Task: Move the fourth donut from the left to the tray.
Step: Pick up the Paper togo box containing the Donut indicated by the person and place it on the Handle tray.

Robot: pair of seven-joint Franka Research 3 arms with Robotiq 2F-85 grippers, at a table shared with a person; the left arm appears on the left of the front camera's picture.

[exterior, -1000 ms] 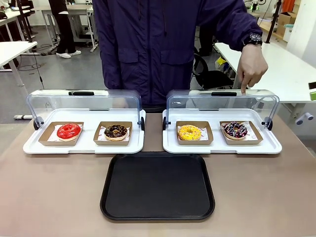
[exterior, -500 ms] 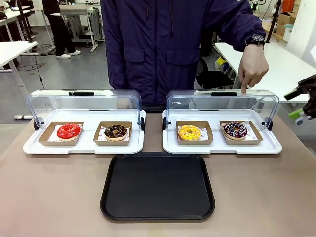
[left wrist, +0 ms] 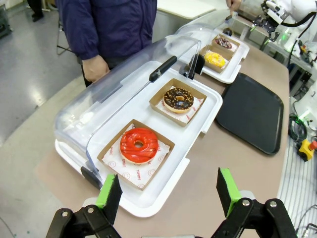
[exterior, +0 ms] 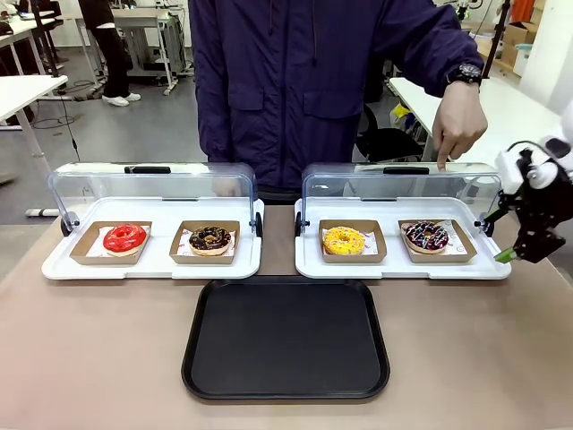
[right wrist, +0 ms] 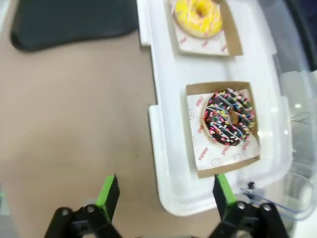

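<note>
The fourth donut [exterior: 426, 236], dark-glazed with white drizzle and pink bits, is seen lying in its small brown cardboard tray [exterior: 439, 258] at the right end of the right white tray [exterior: 403, 270], whose clear lid [exterior: 403, 188] is swung up and back. A person's hand [exterior: 457, 125] is held over that lid, with the index fingertip set down on its top edge straight behind the donut. The right gripper [exterior: 498, 236] is found just beside the right end of the white tray, above the tabletop [exterior: 89, 358], with its jaws spread wide and nothing gripped between them. In the right wrist view the same donut is framed just beyond the two green pads [right wrist: 110, 191], one pad being seen over bare tabletop and the other over the white tray's near corner. The black tray [exterior: 286, 340] is laid on the tabletop in the middle, just in front of the gap between the two white trays. A yellow donut [exterior: 344, 240] is placed to the left of the fourth donut on the same white tray. On the left white tray [exterior: 152, 270] a red donut [exterior: 124, 237] and a chocolate donut [exterior: 210, 238] are set side by side in cardboard trays of their own. The left gripper [left wrist: 168, 187] is shown spread wide and empty in the left wrist view, near the red donut's end of that tray.
</note>
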